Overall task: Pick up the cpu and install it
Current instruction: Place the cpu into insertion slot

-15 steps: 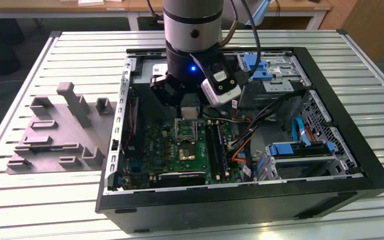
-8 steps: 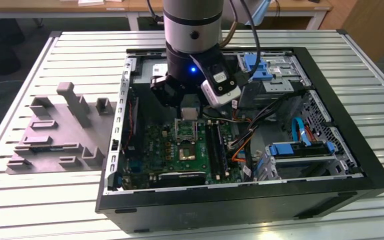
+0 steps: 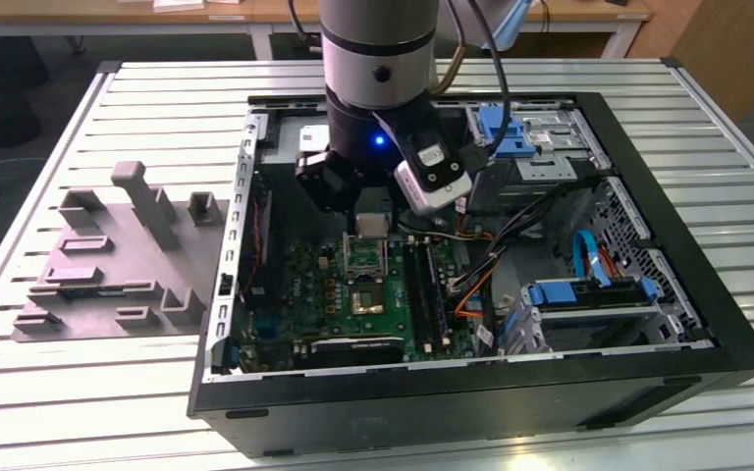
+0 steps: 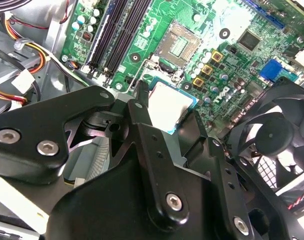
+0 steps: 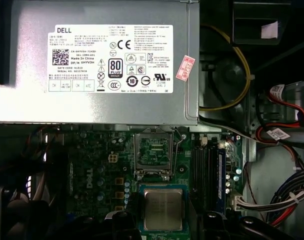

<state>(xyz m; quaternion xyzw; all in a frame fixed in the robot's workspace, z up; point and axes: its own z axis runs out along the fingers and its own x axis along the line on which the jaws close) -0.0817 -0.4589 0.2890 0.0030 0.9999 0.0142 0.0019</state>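
Observation:
The cpu (image 5: 163,209) is a small square chip with a pale metal face and a greenish rim. My gripper (image 5: 163,222) is shut on it, with black fingers (image 4: 142,107) on two opposite edges. It hangs a little above the green motherboard (image 3: 350,314) inside the open computer case. The empty socket (image 5: 153,151), its metal frame lifted open, lies just beyond the chip in the second wrist view. In the exterior view the cpu (image 3: 370,224) sits under the arm's wrist, over the socket (image 3: 364,257).
A grey power supply box (image 5: 92,60) borders the socket. Memory slots (image 4: 117,30), a black fan (image 4: 272,140) and cable bundles (image 5: 272,135) crowd the board. Blue drive brackets (image 3: 587,294) fill the case's right in the exterior view. A grey plastic fixture (image 3: 115,265) lies on the slatted table.

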